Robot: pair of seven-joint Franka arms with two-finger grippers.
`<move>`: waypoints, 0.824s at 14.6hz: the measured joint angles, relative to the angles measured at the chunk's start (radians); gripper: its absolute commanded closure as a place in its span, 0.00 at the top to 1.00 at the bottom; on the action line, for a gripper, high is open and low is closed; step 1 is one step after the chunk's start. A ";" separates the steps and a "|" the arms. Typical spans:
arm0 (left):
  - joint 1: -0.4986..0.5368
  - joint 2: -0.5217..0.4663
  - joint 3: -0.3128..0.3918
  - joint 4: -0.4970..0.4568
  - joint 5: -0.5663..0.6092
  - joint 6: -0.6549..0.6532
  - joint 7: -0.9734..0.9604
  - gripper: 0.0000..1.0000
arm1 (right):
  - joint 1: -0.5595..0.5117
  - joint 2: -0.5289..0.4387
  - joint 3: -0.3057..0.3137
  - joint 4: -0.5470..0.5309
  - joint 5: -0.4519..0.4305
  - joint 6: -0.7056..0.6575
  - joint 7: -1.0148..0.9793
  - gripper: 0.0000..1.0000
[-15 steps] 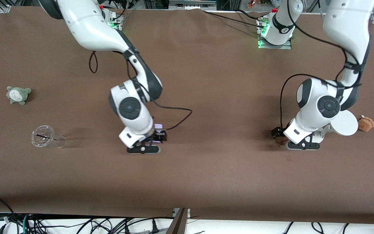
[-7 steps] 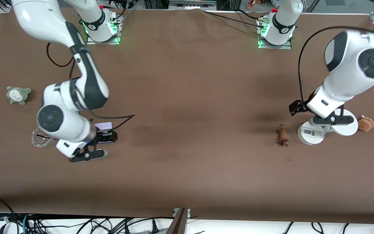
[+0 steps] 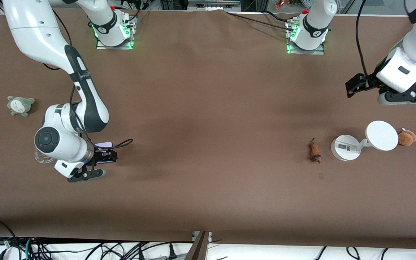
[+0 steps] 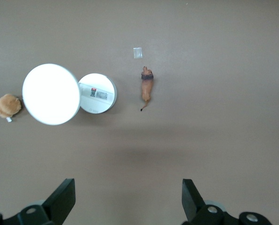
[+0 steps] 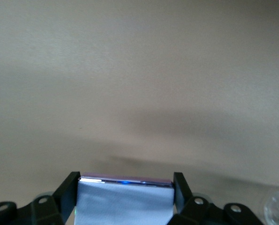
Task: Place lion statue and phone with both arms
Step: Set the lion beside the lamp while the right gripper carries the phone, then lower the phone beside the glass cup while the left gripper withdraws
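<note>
evenly lit from overhead, bright, with soft diffuse shadows on the brown table at center and lower left of the front view. overexposed white disc glaring in the left wrist view. hazy, washed-out right wrist view, faint blue glint along the phone edge at bottom center.

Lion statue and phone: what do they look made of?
Lion statue: seemingly hard moulded resin or plastic, matte reddish-brown, with a thin stiff tail. Phone, held in the right tool: smooth pale lavender, glass or glossy plastic, a bright glint along its edge.
</note>
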 measured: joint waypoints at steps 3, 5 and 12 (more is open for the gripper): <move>0.000 -0.003 0.001 0.053 0.000 -0.093 0.000 1.00 | -0.032 0.033 0.000 -0.011 0.000 0.085 -0.054 0.21; 0.002 -0.017 0.006 0.071 0.000 -0.117 0.000 1.00 | -0.056 0.052 -0.001 -0.013 0.000 0.128 -0.087 0.21; -0.004 -0.060 0.089 0.066 -0.001 -0.141 0.004 1.00 | -0.076 0.107 0.000 -0.019 0.000 0.226 -0.098 0.21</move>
